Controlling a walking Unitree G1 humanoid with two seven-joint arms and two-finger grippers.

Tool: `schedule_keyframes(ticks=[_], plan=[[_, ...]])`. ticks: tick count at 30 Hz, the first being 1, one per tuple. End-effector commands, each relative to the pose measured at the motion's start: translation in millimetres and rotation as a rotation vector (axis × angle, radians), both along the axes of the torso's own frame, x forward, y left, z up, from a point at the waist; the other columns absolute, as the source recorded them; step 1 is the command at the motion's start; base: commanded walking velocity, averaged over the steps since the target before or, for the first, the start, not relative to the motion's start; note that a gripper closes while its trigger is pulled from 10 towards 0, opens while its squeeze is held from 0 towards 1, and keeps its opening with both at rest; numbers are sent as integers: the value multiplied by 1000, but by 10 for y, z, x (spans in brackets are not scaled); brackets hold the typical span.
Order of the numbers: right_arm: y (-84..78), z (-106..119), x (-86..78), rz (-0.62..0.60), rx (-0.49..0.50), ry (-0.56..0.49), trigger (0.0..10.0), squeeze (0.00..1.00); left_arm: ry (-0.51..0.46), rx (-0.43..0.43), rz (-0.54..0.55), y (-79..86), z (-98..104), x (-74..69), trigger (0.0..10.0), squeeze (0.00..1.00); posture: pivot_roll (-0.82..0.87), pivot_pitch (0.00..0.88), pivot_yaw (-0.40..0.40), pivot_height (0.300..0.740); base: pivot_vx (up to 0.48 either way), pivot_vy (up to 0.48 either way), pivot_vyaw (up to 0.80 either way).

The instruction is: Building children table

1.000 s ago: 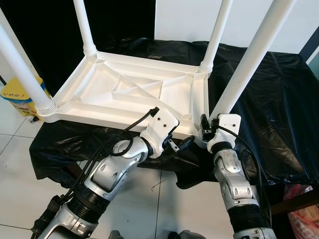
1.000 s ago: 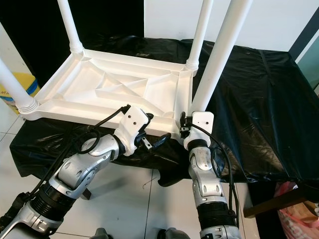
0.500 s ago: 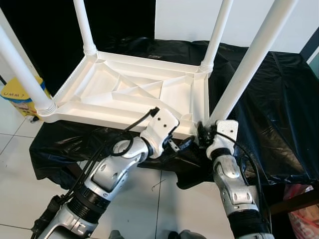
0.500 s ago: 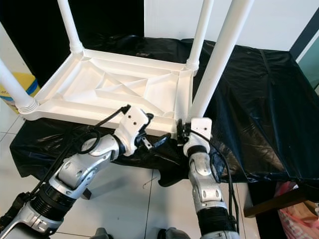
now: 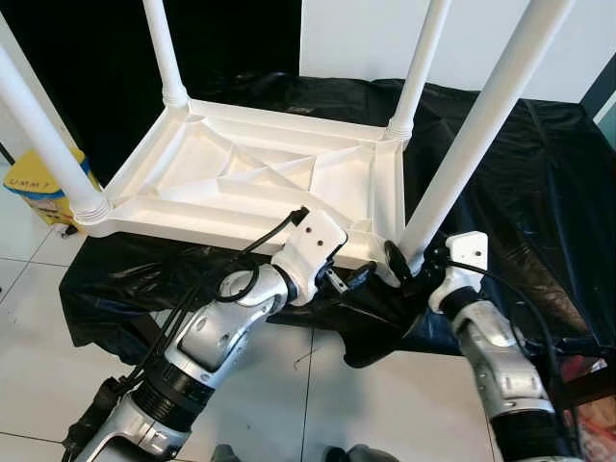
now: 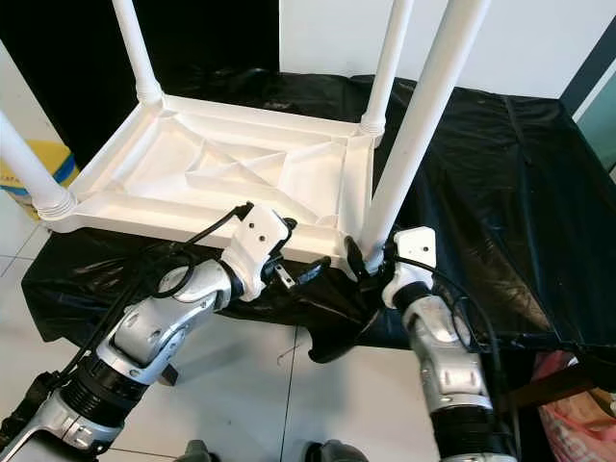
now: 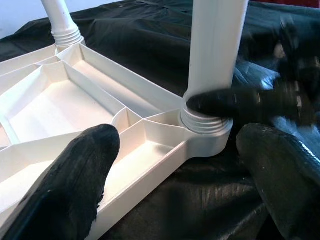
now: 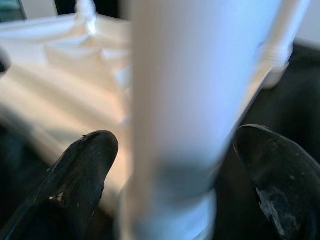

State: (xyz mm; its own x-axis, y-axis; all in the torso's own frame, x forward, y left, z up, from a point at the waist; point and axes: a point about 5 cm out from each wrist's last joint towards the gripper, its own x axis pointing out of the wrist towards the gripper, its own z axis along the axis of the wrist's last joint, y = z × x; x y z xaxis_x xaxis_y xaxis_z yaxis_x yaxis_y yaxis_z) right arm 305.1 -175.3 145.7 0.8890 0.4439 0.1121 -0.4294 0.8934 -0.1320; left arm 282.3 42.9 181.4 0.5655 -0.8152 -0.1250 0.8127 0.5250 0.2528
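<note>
Nearest us, our left gripper (image 5: 358, 278) reaches toward the table's near right corner, its two fingers (image 7: 82, 175) spread wide and holding nothing, one over the rim and one beside the corner. Just beside it, our right gripper (image 6: 358, 258) sits at the base of the near right leg (image 5: 476, 128), its fingers (image 8: 80, 170) parted to either side of that leg; we cannot tell whether they touch it. The table (image 5: 245, 178) lies upside down on a black cloth (image 5: 539, 192), its ribbed underside facing up and all four white legs standing upright in their corner sockets. Beyond it are a far right leg (image 5: 416, 67), a far left leg (image 5: 164, 53) and a white wall (image 5: 366, 34). A yellow box (image 5: 34, 188) stands on the tiled floor (image 5: 29, 318) at the left.
</note>
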Motion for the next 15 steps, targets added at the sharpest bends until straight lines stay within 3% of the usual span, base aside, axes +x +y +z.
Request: schedule_keyframes(ticks=[1, 6, 7, 8, 15], plan=[[28, -13, 40, 58, -20, 18, 10000, 0, 16, 29, -107, -65, -25, -47, 10000, 0, -10, 98, -58, 740, 0, 0, 0], [98, 0, 176, 98, -77, 17, 10000, 0, 11, 32, -108, -73, -20, -44, 10000, 0, 0, 99, -56, 740, 0, 0, 0], [132, -13, 216, 107, -90, 23, 6039, 0, 2, 35, -101, -69, -13, -39, 10000, 0, 8, 99, -58, 740, 0, 0, 0], [153, -36, 237, 110, -97, 33, 0, 0, -10, 38, -91, -59, -4, -33, 10000, 0, 17, 100, -63, 740, 0, 0, 0], [94, -134, 186, 124, -98, 80, 0, 0, -47, 50, -50, -9, -2, -14, 10000, 0, 15, 107, -61, 740, 0, 0, 0]])
